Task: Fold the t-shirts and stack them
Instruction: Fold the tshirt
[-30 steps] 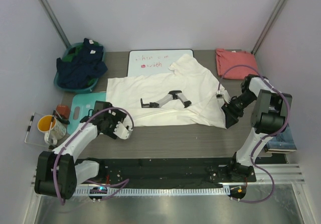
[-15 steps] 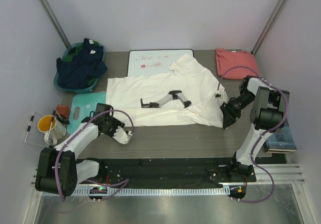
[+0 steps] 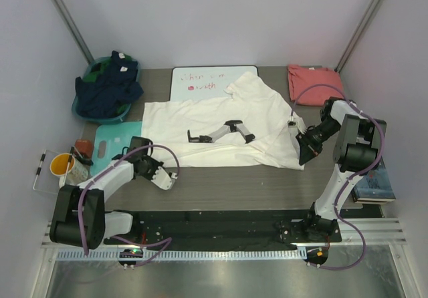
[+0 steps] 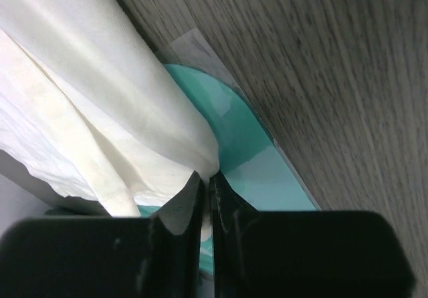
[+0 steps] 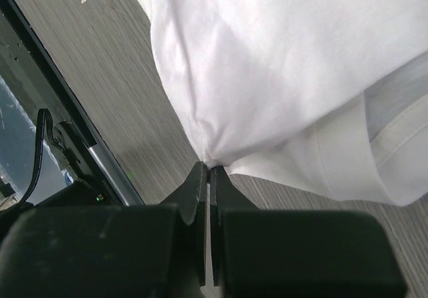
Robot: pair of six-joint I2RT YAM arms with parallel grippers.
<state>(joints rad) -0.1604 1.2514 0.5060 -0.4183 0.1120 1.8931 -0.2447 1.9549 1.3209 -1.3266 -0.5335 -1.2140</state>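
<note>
The cream-white t-shirt (image 3: 264, 121) lies spread over the middle of the table, its small black-and-grey print (image 3: 221, 132) facing up. My left gripper (image 3: 152, 161) is shut on the shirt's near left corner; in the left wrist view the cloth (image 4: 100, 97) bunches into the closed jaws of the left gripper (image 4: 206, 178). My right gripper (image 3: 302, 156) is shut on the shirt's near right edge, where the fabric (image 5: 281, 64) gathers into the pinched jaws of the right gripper (image 5: 208, 170). The salmon-red t-shirt (image 3: 314, 83) lies folded at the back right.
A teal board (image 3: 110, 144) lies under the shirt's left corner and also shows as the teal board (image 4: 267, 178) in the left wrist view. A whiteboard (image 3: 200, 82) lies behind the shirt. A teal basket (image 3: 80, 111) of dark clothes stands back left, a yellow mug (image 3: 63, 166) at the left edge, books (image 3: 378, 181) at the right.
Both grippers have closed on the cream-white shirt, the left on its near left corner, the right on its near right edge. The right gripper shifted a little toward the back.
</note>
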